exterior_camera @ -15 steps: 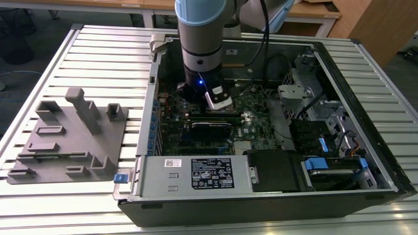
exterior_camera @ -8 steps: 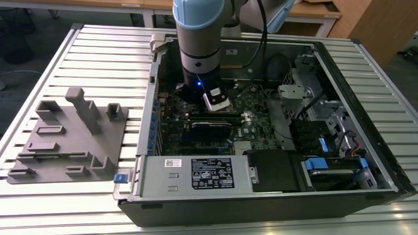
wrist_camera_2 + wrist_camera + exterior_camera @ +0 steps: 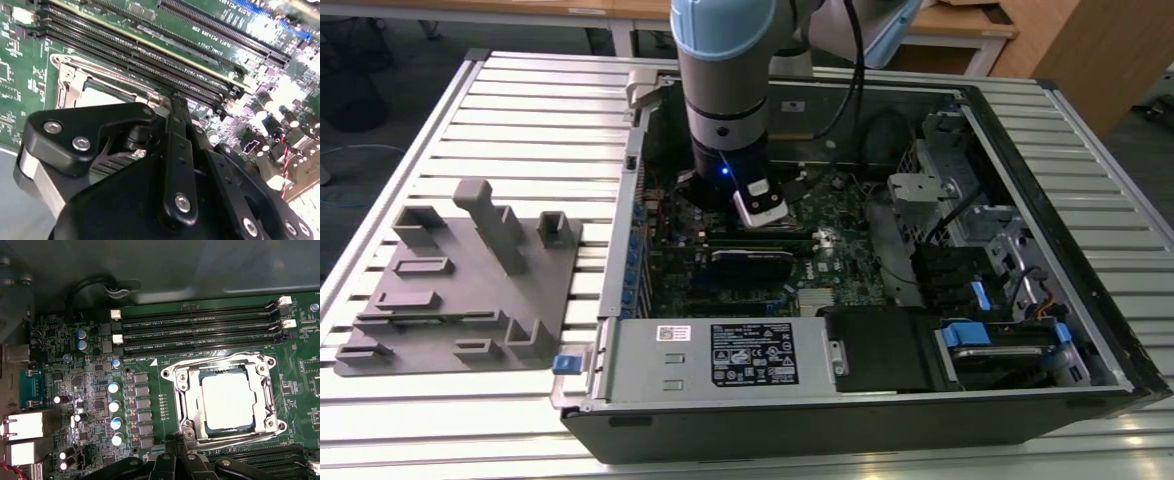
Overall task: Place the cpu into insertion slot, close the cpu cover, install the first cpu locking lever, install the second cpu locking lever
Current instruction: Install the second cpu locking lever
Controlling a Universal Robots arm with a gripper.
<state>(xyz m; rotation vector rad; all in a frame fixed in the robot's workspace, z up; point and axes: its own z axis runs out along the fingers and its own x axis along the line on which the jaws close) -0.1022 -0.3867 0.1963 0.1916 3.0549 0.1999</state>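
Observation:
The cpu (image 3: pixel 227 400) lies flat in the insertion slot (image 3: pixel 175 374), its pale silver top showing through the window of the cpu cover (image 3: pixel 189 399). The cover lies down over it. Thin wire levers run along two sides of the frame, one by the memory slots (image 3: pixel 215 363) and one on the gripper's side (image 3: pixel 235 438). My gripper (image 3: pixel 176 442) hovers at the socket's edge, at the corner of that nearer lever. In the second wrist view the gripper (image 3: pixel 172 100) has its fingers together right beside the socket's metal frame (image 3: pixel 67 87). I cannot tell whether they touch the lever.
The arm (image 3: pixel 720 120) reaches down into an open computer case (image 3: pixel 1067 390) lying on a slatted table. Long black memory slots (image 3: pixel 200 332) flank the socket. Capacitors (image 3: pixel 115 405) and ports stand nearby. A grey fixture block (image 3: pixel 460 280) sits at the exterior view's left.

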